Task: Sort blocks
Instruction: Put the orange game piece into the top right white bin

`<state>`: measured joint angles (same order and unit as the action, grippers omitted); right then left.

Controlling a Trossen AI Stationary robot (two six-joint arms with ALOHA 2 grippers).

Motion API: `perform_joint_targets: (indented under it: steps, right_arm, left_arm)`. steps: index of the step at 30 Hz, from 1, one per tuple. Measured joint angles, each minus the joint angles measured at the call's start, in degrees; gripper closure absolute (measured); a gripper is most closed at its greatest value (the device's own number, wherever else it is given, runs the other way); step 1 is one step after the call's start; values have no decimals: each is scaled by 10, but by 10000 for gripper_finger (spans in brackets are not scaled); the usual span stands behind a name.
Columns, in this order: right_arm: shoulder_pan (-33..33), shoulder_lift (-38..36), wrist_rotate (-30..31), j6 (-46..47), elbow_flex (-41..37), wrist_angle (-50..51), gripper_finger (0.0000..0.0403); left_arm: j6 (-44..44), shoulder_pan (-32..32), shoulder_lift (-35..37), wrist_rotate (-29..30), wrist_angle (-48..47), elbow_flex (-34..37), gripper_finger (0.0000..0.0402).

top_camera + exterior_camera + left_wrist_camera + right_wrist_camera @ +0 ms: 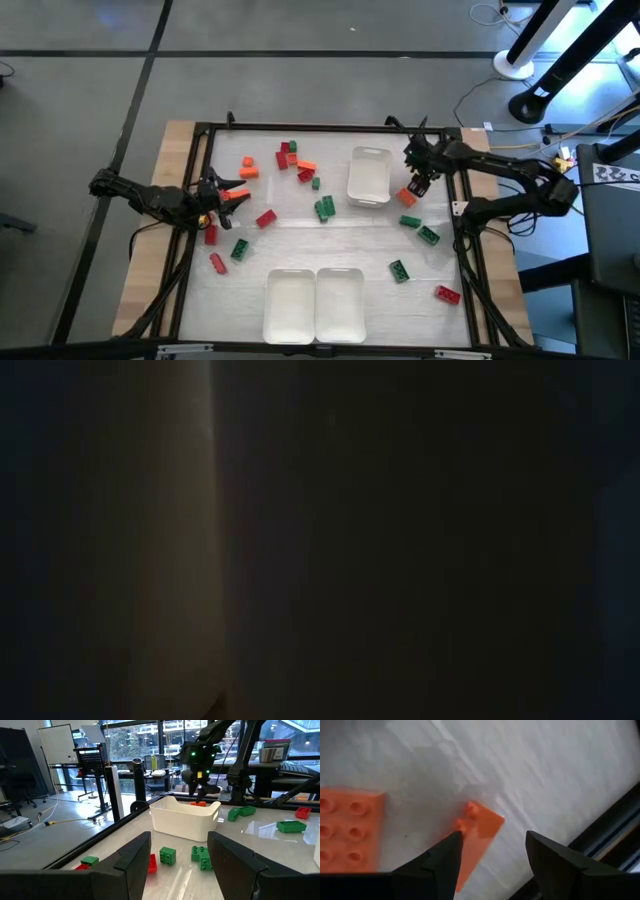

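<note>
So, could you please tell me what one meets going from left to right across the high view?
Left tool → red block → green blocks → white tray → right tool → red block by the right edge.

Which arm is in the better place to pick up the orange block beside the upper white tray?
The right arm. Its tool is open close to the orange block, which lies next to the tray. The left tool is across the table, near other blocks.
</note>
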<state>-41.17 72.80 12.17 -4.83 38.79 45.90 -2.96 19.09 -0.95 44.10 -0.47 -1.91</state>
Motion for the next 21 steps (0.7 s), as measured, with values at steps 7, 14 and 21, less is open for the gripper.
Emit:
perform_joint_targets:
  steps: [7,14,21]
  right_arm:
    - [-57,7,-68,-16,0,-19,182]
    - [-78,11,-69,-15,0,-4,182]
    - [-77,52,-89,-6,0,0,182]
  left_arm:
    - [0,0,0,0,0,0,215]
    - [0,0,0,0,0,0,215]
    - [0,0,0,0,0,0,215]
